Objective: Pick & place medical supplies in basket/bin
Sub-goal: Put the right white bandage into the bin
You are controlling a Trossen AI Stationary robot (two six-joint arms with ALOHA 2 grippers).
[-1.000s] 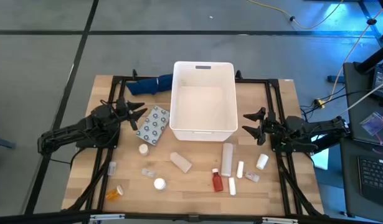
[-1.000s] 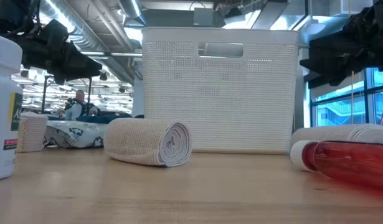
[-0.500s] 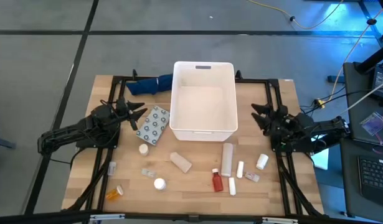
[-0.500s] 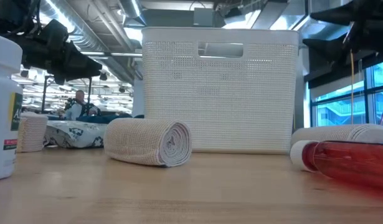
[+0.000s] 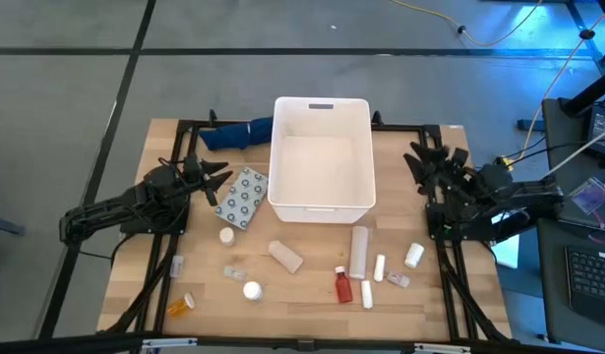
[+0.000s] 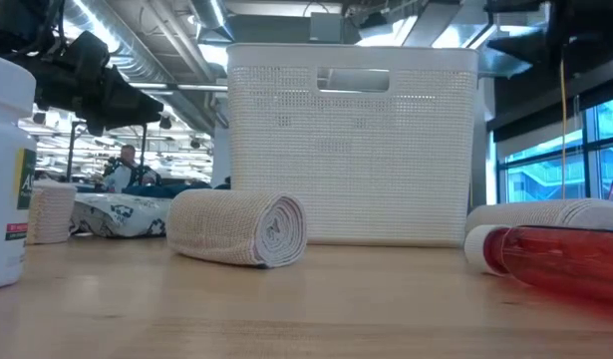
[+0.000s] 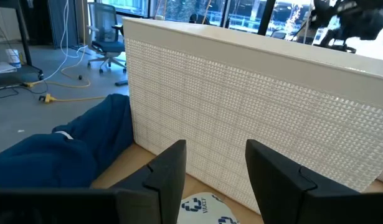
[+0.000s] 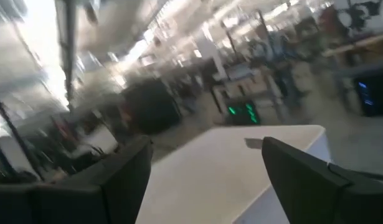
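Observation:
The white bin (image 5: 322,157) stands on its base at the table's far middle. Supplies lie on the table before it: a grey blister pack (image 5: 241,197), a beige roll (image 5: 285,257), a red bottle (image 5: 342,285), an orange bottle (image 5: 181,306), a long white tube (image 5: 359,251) and a white bottle (image 5: 413,256). My left gripper (image 5: 221,183) hangs open just left of the blister pack, facing the bin's wall (image 7: 253,106). My right gripper (image 5: 427,157) is open and raised to the right of the bin, holding nothing.
A dark blue cloth (image 5: 238,134) lies at the bin's far left corner. Small white tubes (image 5: 380,266) and a white cap (image 5: 252,290) lie among the supplies. A black frame (image 5: 435,246) runs around the table. Bare wood shows along the near edge.
My right gripper has swung from beside the bin's near right corner toward the far edge and risen, turning as it went; its fingers stay open. My left arm and all supplies have kept still.

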